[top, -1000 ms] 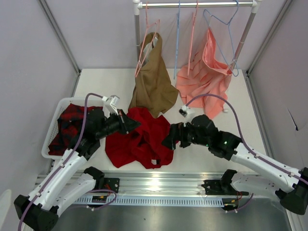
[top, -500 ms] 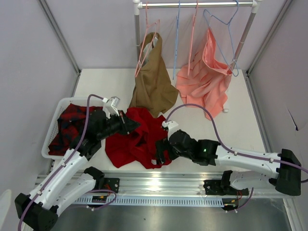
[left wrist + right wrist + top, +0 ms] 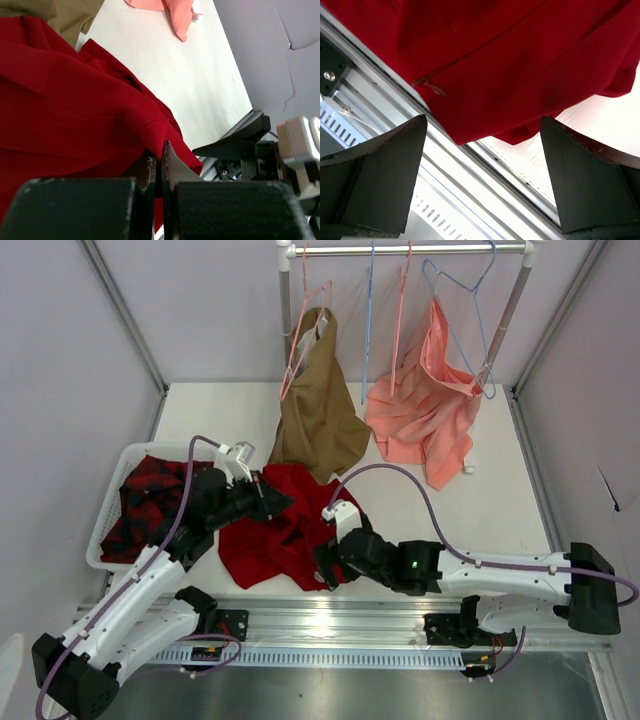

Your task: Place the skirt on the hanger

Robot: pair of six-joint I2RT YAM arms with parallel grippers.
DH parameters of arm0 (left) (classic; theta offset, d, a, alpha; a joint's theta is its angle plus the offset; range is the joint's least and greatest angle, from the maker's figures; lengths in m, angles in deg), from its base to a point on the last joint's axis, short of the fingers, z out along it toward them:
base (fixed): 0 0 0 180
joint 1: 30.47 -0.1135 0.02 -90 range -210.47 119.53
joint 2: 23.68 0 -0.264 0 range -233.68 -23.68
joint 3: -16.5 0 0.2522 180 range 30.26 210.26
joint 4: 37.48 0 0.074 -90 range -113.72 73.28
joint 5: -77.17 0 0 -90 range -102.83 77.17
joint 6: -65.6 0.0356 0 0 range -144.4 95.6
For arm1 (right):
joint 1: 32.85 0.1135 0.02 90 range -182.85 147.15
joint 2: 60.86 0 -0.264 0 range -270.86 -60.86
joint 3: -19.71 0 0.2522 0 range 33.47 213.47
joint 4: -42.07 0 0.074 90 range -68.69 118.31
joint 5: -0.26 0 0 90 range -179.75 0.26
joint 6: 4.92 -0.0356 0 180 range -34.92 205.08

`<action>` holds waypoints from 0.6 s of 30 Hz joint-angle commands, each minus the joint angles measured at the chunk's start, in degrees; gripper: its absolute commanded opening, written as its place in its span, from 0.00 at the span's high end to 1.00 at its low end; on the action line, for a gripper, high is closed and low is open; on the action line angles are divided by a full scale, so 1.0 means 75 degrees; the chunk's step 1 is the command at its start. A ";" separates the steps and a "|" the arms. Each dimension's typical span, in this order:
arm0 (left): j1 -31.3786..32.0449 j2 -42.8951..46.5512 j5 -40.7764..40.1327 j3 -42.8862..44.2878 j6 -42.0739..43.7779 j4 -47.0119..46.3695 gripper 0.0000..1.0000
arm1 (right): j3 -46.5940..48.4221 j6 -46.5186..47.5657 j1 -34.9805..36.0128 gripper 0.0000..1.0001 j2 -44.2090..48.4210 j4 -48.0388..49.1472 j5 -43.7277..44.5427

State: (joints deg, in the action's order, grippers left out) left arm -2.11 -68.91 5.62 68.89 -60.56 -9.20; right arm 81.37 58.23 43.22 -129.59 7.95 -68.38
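The deep-red skirt [image 3: 285, 535] lies crumpled on the white table, its far edge lifted. My left gripper [image 3: 272, 498] is shut on a fold of that far edge; the left wrist view shows the skirt [image 3: 65, 110] pinched between the closed jaws [image 3: 161, 152]. My right gripper [image 3: 322, 570] is open and empty at the skirt's near right corner; the right wrist view shows the skirt [image 3: 510, 65] and its zipper pull between the spread fingers [image 3: 482, 175]. Two pale-pink hangers hang on the rail: one hanger [image 3: 297, 350] by the tan garment, the other [image 3: 401, 320] edge-on.
A tan garment [image 3: 318, 410] and a salmon-pink garment [image 3: 425, 405] hang from the rail [image 3: 410, 249] on a pale-pink and a light-blue hanger, respectively. A white basket [image 3: 105, 525] at left holds the plaid garment [image 3: 145, 495]. The metal front rail [image 3: 470, 200] runs under my right gripper.
My right arm has swung left and toward the table's near edge, from right of the skirt to its near right corner. My left gripper has held the skirt almost still.
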 commanded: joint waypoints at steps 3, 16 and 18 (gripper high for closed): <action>0.0121 -0.0051 -0.0199 0.0076 -0.0147 0.0020 1.00 | 0.0516 0.0299 0.0216 0.01 -0.0444 0.0300 0.0853; 0.0215 -0.0144 -0.0316 0.0005 -0.0147 0.0255 1.00 | 0.0797 0.0451 -0.0485 0.73 -0.0833 0.0055 0.2015; 0.0285 -0.0226 -0.0363 0.0133 -0.0089 0.0325 0.94 | 0.0937 0.0475 -0.0592 0.84 -0.0774 -0.0179 0.2061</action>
State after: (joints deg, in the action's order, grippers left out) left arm -0.98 -69.87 3.83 68.89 -60.63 -6.49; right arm 85.08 61.81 40.40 -136.54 7.97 -56.58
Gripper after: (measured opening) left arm 0.041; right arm 0.203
